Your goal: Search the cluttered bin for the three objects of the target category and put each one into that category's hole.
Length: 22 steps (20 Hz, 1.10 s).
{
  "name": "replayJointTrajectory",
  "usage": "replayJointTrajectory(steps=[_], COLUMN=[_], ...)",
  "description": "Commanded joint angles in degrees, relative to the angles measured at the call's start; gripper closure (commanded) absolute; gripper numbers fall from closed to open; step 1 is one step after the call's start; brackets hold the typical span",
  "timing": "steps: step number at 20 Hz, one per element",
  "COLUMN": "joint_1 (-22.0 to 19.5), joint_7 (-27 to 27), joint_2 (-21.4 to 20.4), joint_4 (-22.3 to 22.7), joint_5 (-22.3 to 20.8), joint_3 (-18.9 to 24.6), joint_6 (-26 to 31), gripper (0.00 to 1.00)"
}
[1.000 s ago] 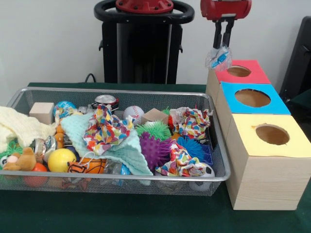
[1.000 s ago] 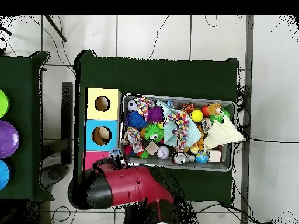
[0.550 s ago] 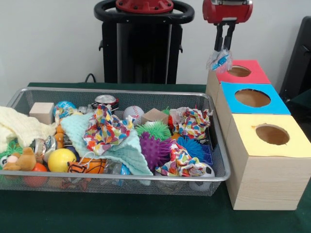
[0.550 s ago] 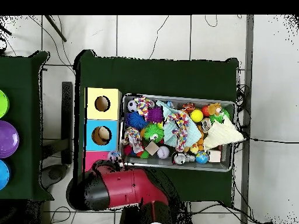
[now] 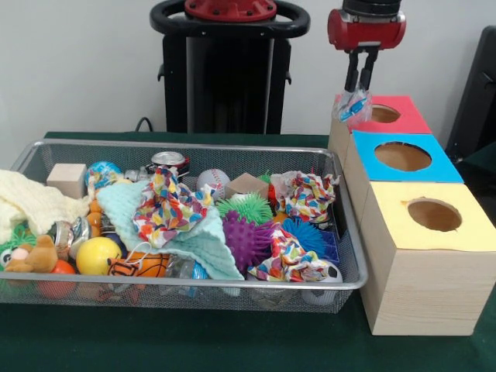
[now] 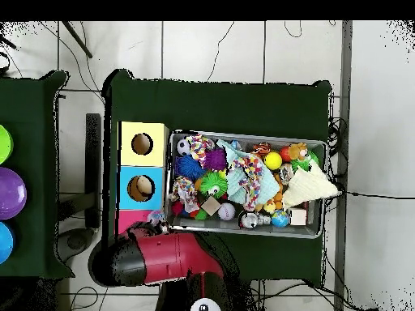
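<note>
One gripper (image 5: 360, 87) | hanging straight down from above | fingers pinching clear plastic wrapper (image 5: 353, 106) | at red box's (image 5: 403, 116) left edge

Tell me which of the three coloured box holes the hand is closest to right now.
The red-topped wooden box's hole, farthest back in the front view. The hand holds a crinkly clear packet at its edge; the blue and yellow holes sit nearer the camera.

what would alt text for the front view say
A red pincer holds a crinkly clear packet at the near edge of the red box, with blue and yellow boxes in line; a wire bin full of toys sits beside them.
</note>
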Motion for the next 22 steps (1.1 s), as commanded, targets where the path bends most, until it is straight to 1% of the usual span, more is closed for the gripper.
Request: replayJointTrajectory(steps=[1,4,7,10,14,16,17,20,22], joint_1=[1.7,3.0,3.8,4.8,5.4,5.7,5.9,5.9,5.8], joint_7=[15.4,15.7,15.6,15.5,14.8,14.6,14.6,13.9,13.3], joint_2=[4.2,4.5,5.1,6.0,7.3,7.7,7.7,7.6,8.5], joint_4=[-5.6,-6.1,-8.2,-9.4,-10.2,-11.0,-10.7,-11.7,-13.4], joint_5=[3.7,4.9,6.1,6.9,7.7,8.3,8.7,9.4,9.7], joint_3=[-1.6,-2.3,-2.8,-3.6,-4.3,-4.5,-4.6,-4.9,-5.0], joint_6=[-0.6,-0.3,1.6,1.6,0.8,1.4,1.3,2.9,4.0], gripper=[1.00,1.00,1.00,1.00,1.00,1.00,1.00,1.00,1.00])
